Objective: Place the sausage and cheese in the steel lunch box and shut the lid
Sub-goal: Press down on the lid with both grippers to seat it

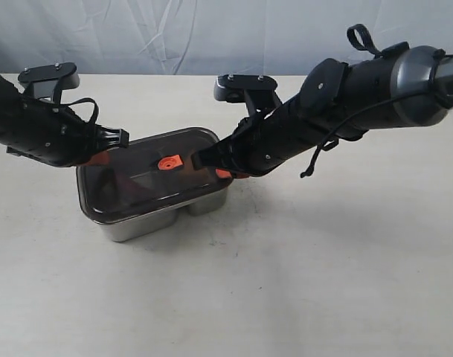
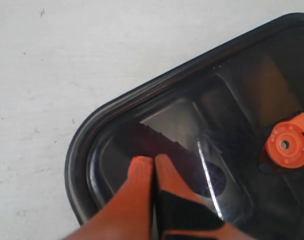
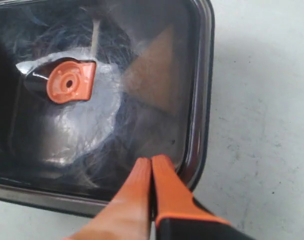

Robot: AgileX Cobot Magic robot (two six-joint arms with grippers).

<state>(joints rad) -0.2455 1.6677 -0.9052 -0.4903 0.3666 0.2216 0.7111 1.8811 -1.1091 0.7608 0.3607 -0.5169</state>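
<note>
The smoky dark lid (image 1: 137, 178) lies on the steel lunch box (image 1: 137, 224), its orange valve tab (image 1: 169, 162) in the centre. My left gripper (image 1: 100, 158) is shut, its tips resting on the lid's left end. My right gripper (image 1: 222, 173) is shut, its tips on the lid's right end. In the left wrist view the shut gripper (image 2: 152, 159) touches the lid (image 2: 191, 95), and a dark reddish long shape, the sausage (image 2: 166, 145), shows through it. In the right wrist view the shut gripper (image 3: 151, 160) sits near the lid's rim (image 3: 204, 75); a brownish wedge, the cheese (image 3: 154, 75), shows through.
The box stands on a pale table (image 1: 323, 260), with a light curtain (image 1: 211, 30) behind it. Both arms slope down over the box from the left and the right.
</note>
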